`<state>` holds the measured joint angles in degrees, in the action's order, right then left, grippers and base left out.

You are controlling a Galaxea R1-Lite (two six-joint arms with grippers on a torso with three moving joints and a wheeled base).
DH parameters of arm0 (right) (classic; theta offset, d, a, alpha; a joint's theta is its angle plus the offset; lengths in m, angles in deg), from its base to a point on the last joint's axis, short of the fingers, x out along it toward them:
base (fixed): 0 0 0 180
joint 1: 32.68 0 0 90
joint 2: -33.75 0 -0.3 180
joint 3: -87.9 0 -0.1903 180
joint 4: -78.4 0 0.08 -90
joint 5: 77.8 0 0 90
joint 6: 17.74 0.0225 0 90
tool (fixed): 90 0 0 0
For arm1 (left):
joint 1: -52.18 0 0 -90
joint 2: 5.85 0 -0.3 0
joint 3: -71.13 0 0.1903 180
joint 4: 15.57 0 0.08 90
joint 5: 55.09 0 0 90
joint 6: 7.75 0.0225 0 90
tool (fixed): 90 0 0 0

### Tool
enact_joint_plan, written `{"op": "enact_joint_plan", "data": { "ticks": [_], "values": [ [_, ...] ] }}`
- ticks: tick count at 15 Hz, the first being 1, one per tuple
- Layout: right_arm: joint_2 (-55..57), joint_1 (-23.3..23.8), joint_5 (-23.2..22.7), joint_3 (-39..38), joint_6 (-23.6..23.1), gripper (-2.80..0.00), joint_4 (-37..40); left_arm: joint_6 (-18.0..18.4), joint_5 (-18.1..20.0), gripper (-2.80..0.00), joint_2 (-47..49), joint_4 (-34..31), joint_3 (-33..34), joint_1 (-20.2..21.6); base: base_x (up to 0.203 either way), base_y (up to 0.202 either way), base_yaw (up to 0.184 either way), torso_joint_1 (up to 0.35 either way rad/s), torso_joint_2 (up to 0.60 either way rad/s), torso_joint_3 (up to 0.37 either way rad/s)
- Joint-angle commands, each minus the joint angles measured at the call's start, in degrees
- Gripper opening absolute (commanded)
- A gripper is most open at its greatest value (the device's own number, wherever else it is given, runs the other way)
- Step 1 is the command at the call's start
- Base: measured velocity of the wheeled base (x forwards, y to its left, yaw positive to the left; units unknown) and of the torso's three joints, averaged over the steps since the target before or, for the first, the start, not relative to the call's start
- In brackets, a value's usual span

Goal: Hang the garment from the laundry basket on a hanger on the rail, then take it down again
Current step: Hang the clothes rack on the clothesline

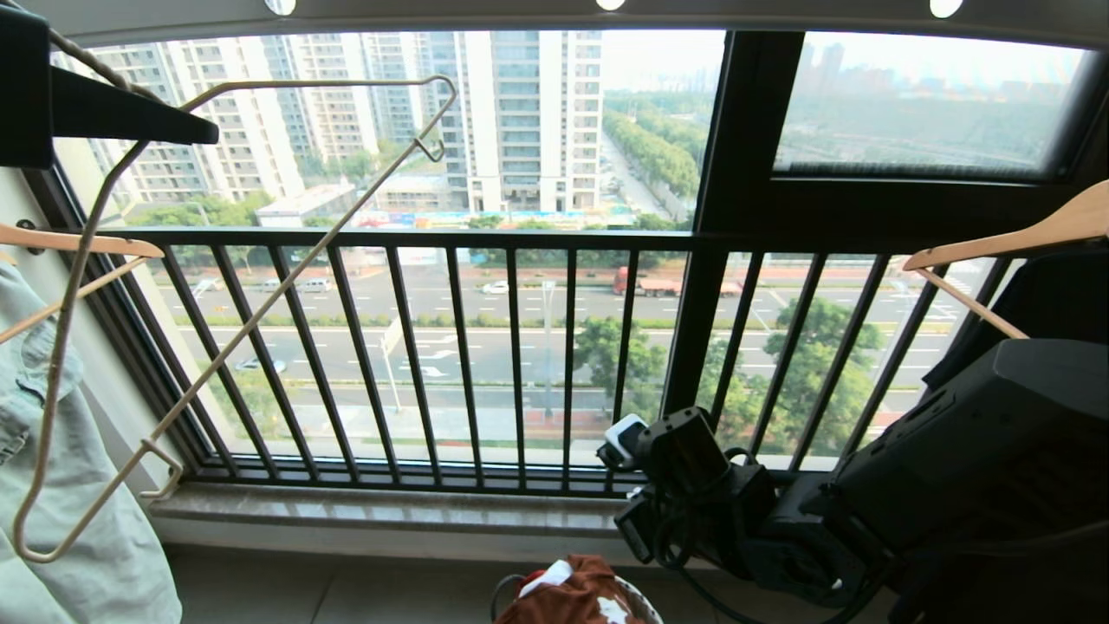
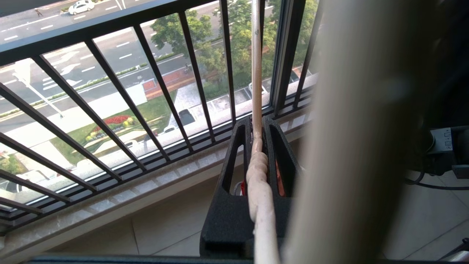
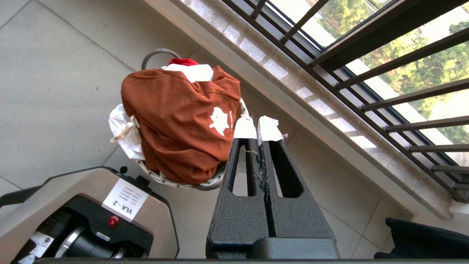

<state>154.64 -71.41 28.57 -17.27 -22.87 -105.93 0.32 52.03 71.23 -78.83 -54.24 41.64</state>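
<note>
L gripper (image 2: 257, 146) is being kept clamped on the hanger (image 1: 251, 286) at the twisted neck, the wire nipped between the two black jaws; in head view the gripper is sitting at about 10 o'clock, up top-left, with the hanger dangling tilted from it, long axis running from 1 o'clock down to 7 o'clock. Hook end is being lost behind the gripper, so hook vs rail (image 1: 554, 13) can't be read; rail is running across at 12 o'clock, above the hanger.

R gripper (image 3: 256, 128) is being held shut, nothing in it, taped tips touching, low at approx 5 o'clock in head view. Shorts (image 3: 179, 124) are being left bundled over the basket (image 3: 172, 179), just beside the R tips, at about 9 o'clock from them in wrist view, and at 6 o'clock in head view. R arm is judged nearer to the shorts by far; L is well apart and busy. The coming move is judged to turn on that: shorts below, hanger above-left, both to be brought together.

Surface: grey floor tiles, stone sill (image 1: 390, 511). Room: balustrade (image 1: 485, 347) ahead, jeans (image 1: 78, 503) on a wood hanger (image 1: 78, 244) at 8 o'clock, another wood hanger (image 1: 1022, 234) at 3 o'clock. Space is being squeezed at L side by the jeans.
</note>
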Motion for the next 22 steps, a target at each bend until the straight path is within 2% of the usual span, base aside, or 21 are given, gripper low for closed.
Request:
{"op": "enact_joint_plan", "data": {
  "ticks": [1,4,7,10,22],
  "values": [
    [0.3,0.0,0.1,0.1,0.0,-2.80,-0.2,0.1,-0.8,-2.80,3.0,-0.2,-1.6,-1.1,0.000,0.000,0.000,0.000,0.00,0.000],
    [0.4,0.0,0.1,0.2,0.0,-2.80,-0.2,0.2,-3.8,-2.80,6.1,0.1,-3.3,-3.7,0.000,0.000,0.000,0.000,0.00,0.000],
    [-0.2,0.1,0.1,0.3,0.0,-2.80,-0.2,0.1,-4.8,-2.80,7.8,0.2,-3.4,-5.9,0.000,0.000,0.000,0.000,0.00,0.000],
    [-0.4,0.1,0.0,0.3,0.0,-2.80,-0.2,0.2,-7.6,-2.80,9.7,0.5,-4.3,-6.2,0.000,0.000,0.000,0.000,0.00,0.000],
    [-0.4,0.0,0.0,0.2,-0.1,-2.80,-0.2,1.8,-10.9,-2.80,12.8,0.6,-7.5,-6.2,0.000,0.000,0.000,0.000,0.00,0.000]
  ]
}}
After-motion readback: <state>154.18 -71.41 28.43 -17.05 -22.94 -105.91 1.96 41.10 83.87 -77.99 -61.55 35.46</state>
